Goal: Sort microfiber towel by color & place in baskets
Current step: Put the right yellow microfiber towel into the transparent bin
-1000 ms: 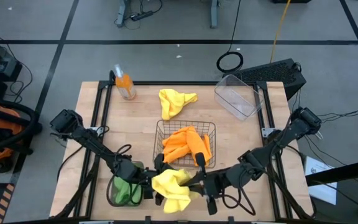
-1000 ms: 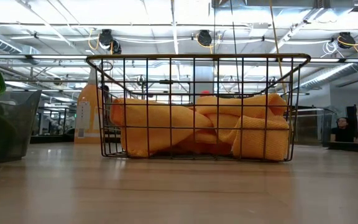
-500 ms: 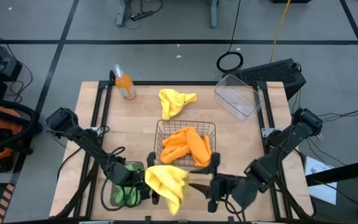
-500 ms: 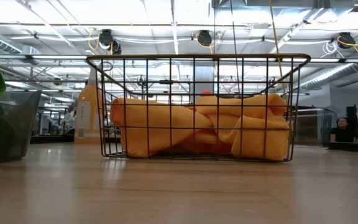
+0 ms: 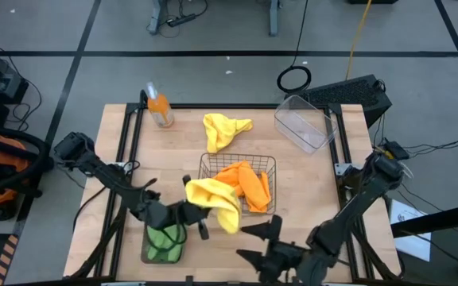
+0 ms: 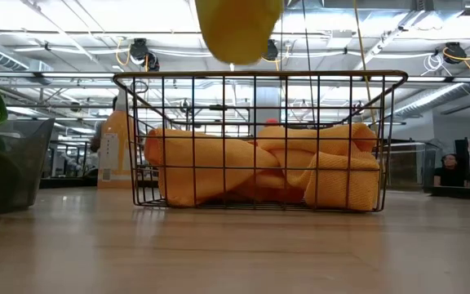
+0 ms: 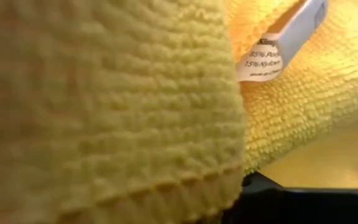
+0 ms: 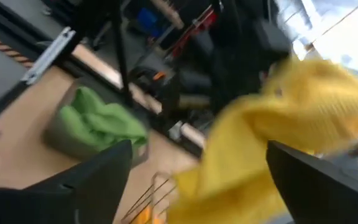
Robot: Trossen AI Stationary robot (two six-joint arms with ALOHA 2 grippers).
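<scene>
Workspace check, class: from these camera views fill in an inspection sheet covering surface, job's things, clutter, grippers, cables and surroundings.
Surface: wooden table.
Job's things: wire basket holds orange towels; grey tray holds green towel; clear tub looks empty; loose yellow towel beyond the basket.
Clutter: orange bottle.
Grippers: left gripper shut on held yellow towel, raised by the basket; right gripper open, empty.
Cables: coiled cable on floor.
Surroundings: seated person in the background.

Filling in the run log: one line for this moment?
left gripper: shut on yellow towel | right gripper: open, empty | wire basket: orange towels
</scene>
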